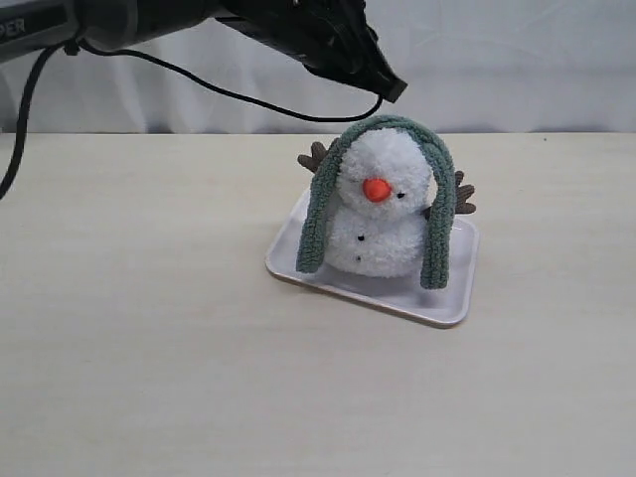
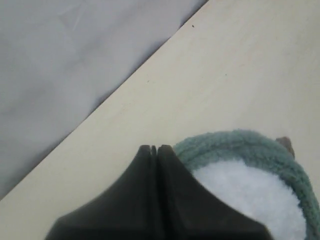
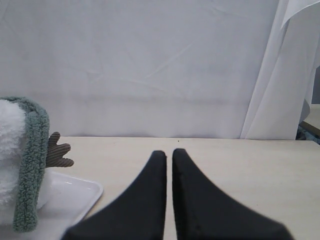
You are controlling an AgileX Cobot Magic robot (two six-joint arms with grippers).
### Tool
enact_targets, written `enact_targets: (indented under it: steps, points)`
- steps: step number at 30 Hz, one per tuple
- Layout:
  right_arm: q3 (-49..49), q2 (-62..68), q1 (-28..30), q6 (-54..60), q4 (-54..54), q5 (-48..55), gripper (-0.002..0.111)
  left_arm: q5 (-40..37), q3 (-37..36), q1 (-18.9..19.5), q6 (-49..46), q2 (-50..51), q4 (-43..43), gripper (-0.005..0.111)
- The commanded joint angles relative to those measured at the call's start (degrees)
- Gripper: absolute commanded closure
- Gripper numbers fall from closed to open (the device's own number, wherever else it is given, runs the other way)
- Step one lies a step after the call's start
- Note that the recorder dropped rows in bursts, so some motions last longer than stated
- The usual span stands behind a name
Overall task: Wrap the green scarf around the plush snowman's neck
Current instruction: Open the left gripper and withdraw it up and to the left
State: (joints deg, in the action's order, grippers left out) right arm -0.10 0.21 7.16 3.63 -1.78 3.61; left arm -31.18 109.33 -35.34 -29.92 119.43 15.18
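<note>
Snowman: the plush snowman (image 1: 376, 238) sits upright on a white tray (image 1: 437, 312), orange nose towards the near edge of the bench (image 1: 149, 348).
Tray: it lies towards the far edge, a touch right of the middle.
Scarf: look at that, the green scarf (image 1: 319, 214) arches right over the crown of the head like a hoop. One end hangs down each side, and both tips come down to the tray.
Neck: the snowman's neck (image 1: 399, 211), the crease under the nose, is bare in front, with the strips running past either side of it.
Twig arms: one brown arm (image 1: 312, 157) pokes out behind each strip.
Left claw: the left claw (image 1: 394, 89) hangs just above the top of the scarf's arch, on the far side. Its fingers (image 2: 146, 165) are clenched together and grasp nothing, though the fleece sits right beside them.
Right claw: the right claw (image 3: 169, 153) is high over bare bench, near a corner of the tray and apart from it. Its fingers (image 3: 187, 180) are pressed almost tight, only a sliver showing, and they carry nothing.
Cable: a black cable (image 1: 229, 94) droops from the left arm, past the white curtain (image 1: 517, 60).
</note>
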Motion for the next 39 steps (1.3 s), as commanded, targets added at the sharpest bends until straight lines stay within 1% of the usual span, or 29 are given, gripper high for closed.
enact_targets:
  steps: [1, 2, 3, 4, 5, 6, 7, 8, 9, 11, 12, 13, 14, 15, 16, 17, 20, 22, 23, 25, 39]
  points:
    - [0.1, -0.2, 0.0, 0.1, -0.1, -0.4, 0.104, -4.0, -1.2, 4.4, -1.2, -0.5, 1.4, 0.107]
    - [0.1, -0.2, 0.0, 0.1, -0.1, -0.4, 0.104, -4.0, -1.9, 5.4, -2.3, -0.5, 2.7, 0.107]
    - [0.1, -0.2, 0.0, 0.1, -0.1, -0.4, 0.104, -4.0, -3.7, 7.3, -5.9, -0.5, 6.9, 0.107]
    - [0.1, -0.2, 0.0, 0.1, -0.1, -0.4, 0.104, -3.9, -4.8, 8.4, -8.3, -0.5, 10.3, 0.107]
    - [0.1, -0.2, 0.0, 0.1, -0.1, -0.4, 0.104, -3.7, -7.4, 10.7, -15.5, -0.5, 19.6, 0.107]
    - [0.1, -0.2, 0.0, 0.1, -0.1, -0.4, 0.104, -3.7, -8.5, 11.7, -18.7, -0.5, 23.7, 0.107]
    - [0.1, -0.2, 0.0, 0.1, -0.1, -0.4, 0.104, -4.7, -11.2, 13.9, -26.5, -0.5, 33.7, 0.107]
    - [0.1, -0.2, 0.0, 0.1, -0.1, -0.4, 0.104, -5.6, -12.1, 14.8, -29.1, -0.5, 37.0, 0.107]
    - [0.1, -0.2, 0.0, 0.2, -0.1, -0.4, 0.104, -7.0, -14.4, 16.3, -33.8, -0.6, 42.4, 0.107]
    - [0.1, -0.2, 0.0, 0.2, -0.1, -0.4, 0.104, -6.1, -18.0, 17.0, -35.0, -1.7, 43.4, 0.107]
    - [0.1, -0.2, 0.0, 0.2, -0.1, -0.4, 0.104, -2.9, -21.7, 17.3, -36.1, -3.4, 43.9, 0.107]
    - [0.1, -0.2, 0.0, 0.2, -0.1, -0.4, 0.104, -1.1, -23.5, 17.3, -37.2, -4.4, 44.1, 0.107]
    - [0.1, -0.2, 0.0, 0.2, -0.1, -0.4, 0.104, 3.8, -28.3, 17.3, -40.0, -7.6, 46.7, 0.107]
    - [0.1, -0.2, 0.0, 0.2, -0.1, -0.4, 0.104, 5.5, -30.3, 17.3, -41.7, -9.2, 48.2, 0.107]
    - [0.1, -0.2, 0.0, 0.2, -0.1, -0.4, 0.104, 8.8, -35.2, 17.3, -46.7, -13.3, 51.8, 0.107]
    - [0.1, -0.2, 0.0, 0.2, -0.1, -0.4, 0.104, 10.2, -38.9, 17.3, -50.0, -17.2, 54.0, 0.107]
    - [0.1, -0.2, 0.0, 0.2, -0.1, -0.4, 0.104, 12.4, -45.7, 17.3, -52.9, -26.0, 58.0, 0.107]
    - [0.1, -0.2, 0.0, 0.2, -0.1, -0.4, 0.104, 15.6, -49.6, 17.3, -53.4, -32.3, 60.0, 0.107]
    - [0.1, -0.2, 0.0, 0.1, -0.1, -0.4, 0.104, 17.6, -52.3, 17.3, -54.9, -36.4, 60.6, 0.107]
    - [0.1, -0.2, 0.0, 0.1, -0.1, -0.4, 0.104, 18.9, -56.2, 17.3, -55.6, -42.6, 60.6, 0.107]
    - [0.1, -0.2, 0.0, 0.1, -0.1, -0.4, 0.104, 18.3, -69.7, 17.3, -55.5, -67.4, 62.9, 0.107]
